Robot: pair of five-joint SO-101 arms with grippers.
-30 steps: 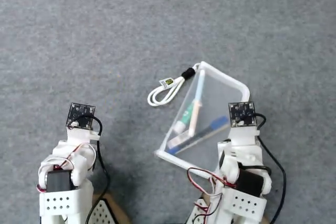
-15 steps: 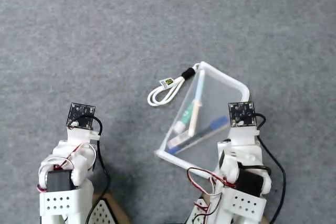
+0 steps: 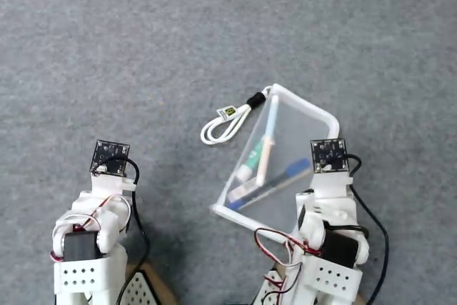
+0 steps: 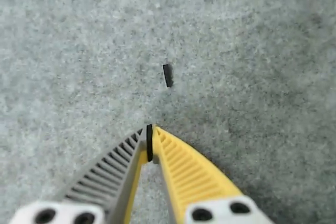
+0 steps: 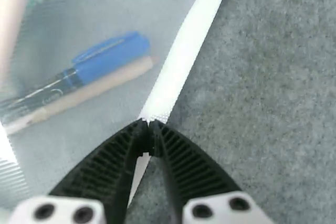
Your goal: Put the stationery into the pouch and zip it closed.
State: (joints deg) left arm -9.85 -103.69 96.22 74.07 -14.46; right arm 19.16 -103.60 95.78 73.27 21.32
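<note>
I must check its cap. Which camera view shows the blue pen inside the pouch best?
The right wrist view: the blue pen lies close, cap and clip plain through the pouch. In the high view the pen is a blue streak. The left wrist view faces the grey mat.

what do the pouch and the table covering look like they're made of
Pouch: probably thin translucent plastic or fine mesh, matte; the blue pen shows through it hazily. Its white edge band looks like woven tape or a zipper strip. Table covering: grey felt or low-pile carpet, judging by its fuzzy, speckled surface.
</note>
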